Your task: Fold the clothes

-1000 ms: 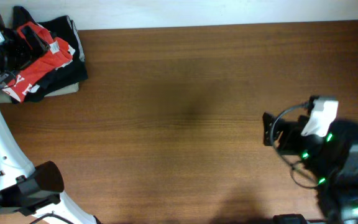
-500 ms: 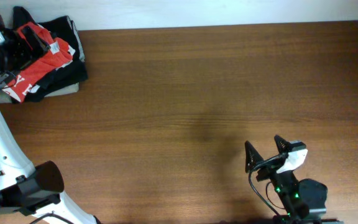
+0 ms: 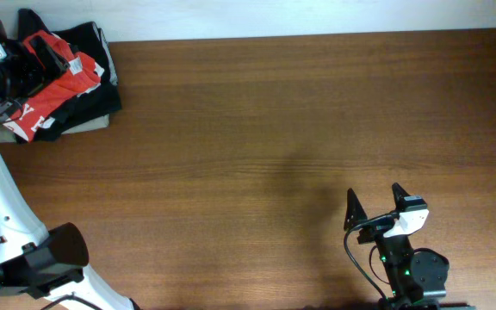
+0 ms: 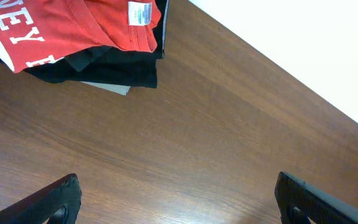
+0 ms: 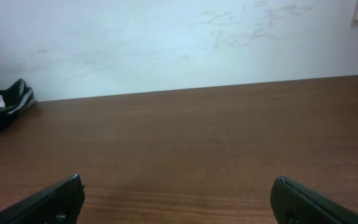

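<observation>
Judging by how things lie, the folding is over. The red T-shirt sits folded on top of a pile in the far left corner of the table. Its white lettering is rumpled and its neck label is turned up. Under it in the pile are a black shirt and a grey-olive garment, neither of which is part of this job. The left gripper is near the pile with its fingers spread wide. Nothing is between them, and its wrist view shows only bare wood there. The right gripper is well apart from the pile, at the opposite near edge, and is likewise spread wide and empty. Nothing appears to be left to do but draw the left arm back from the pile.
</observation>
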{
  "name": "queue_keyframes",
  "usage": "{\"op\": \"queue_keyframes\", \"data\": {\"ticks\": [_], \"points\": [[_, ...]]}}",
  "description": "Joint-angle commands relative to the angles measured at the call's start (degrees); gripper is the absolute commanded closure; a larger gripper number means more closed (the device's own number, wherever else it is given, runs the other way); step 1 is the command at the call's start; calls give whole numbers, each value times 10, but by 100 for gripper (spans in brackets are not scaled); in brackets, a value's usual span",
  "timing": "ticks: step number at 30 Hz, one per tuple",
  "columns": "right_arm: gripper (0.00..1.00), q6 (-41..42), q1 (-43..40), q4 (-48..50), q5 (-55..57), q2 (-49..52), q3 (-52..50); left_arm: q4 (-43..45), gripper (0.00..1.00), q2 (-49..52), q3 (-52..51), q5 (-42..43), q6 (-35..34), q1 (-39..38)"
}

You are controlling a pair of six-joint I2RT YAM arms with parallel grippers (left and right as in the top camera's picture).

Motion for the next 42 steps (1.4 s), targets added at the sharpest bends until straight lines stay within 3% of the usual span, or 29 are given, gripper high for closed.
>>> {"op": "queue_keyframes", "data": {"ticks": [1,20,24,26,36,42], "points": [[1,-10,3,0,5,-6,-5,0,1,-8,4,4,3,1],[1,-10,3,0,5,-6,-5,0,1,-2,4,4,3,1],[1,-10,3,0,5,-6,-5,0,1,-61,-12,4,3,0],[1,-10,3,0,5,-6,-5,0,1,-112,-59,4,3,0],[1,-10,3,0,5,-6,-5,6,1,-515,-557,-24,3,-117],[1,-10,3,0,5,-6,-5,129,1,-739,-760,-26,-18,-117]]}}
